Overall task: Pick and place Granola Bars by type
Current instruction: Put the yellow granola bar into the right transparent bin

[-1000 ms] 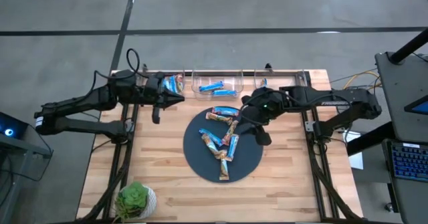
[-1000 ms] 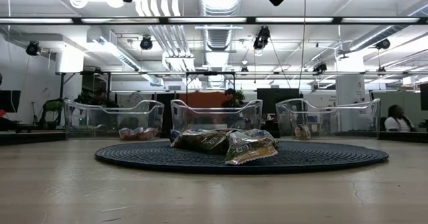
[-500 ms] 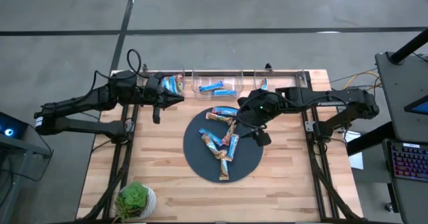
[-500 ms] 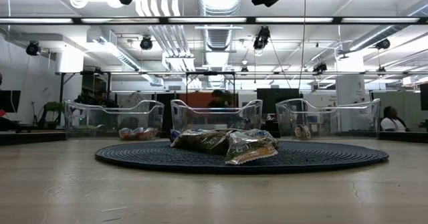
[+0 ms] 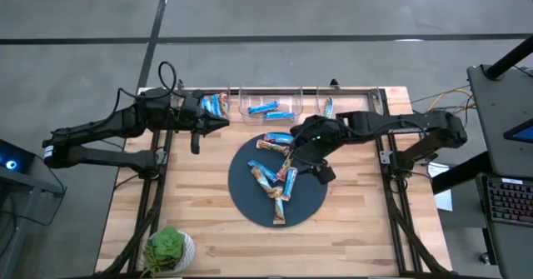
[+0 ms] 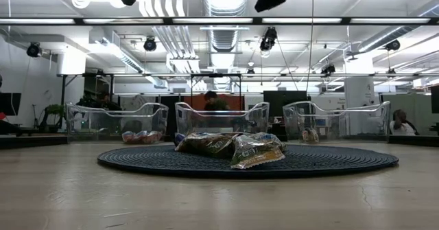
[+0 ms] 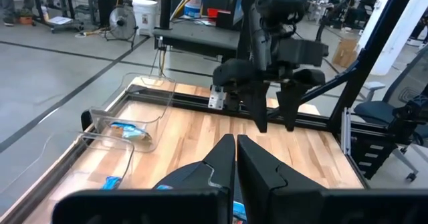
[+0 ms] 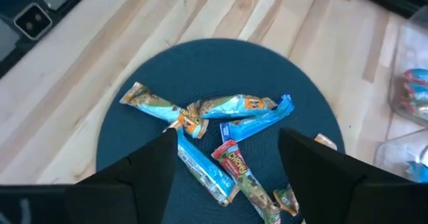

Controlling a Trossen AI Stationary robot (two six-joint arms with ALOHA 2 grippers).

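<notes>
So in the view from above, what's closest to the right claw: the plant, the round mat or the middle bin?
From the right gripper:
1. Round mat, right under it.
2. Middle bin, at the table's far edge, bright blue bars inside.
3. Plant, at the near left corner.
</notes>
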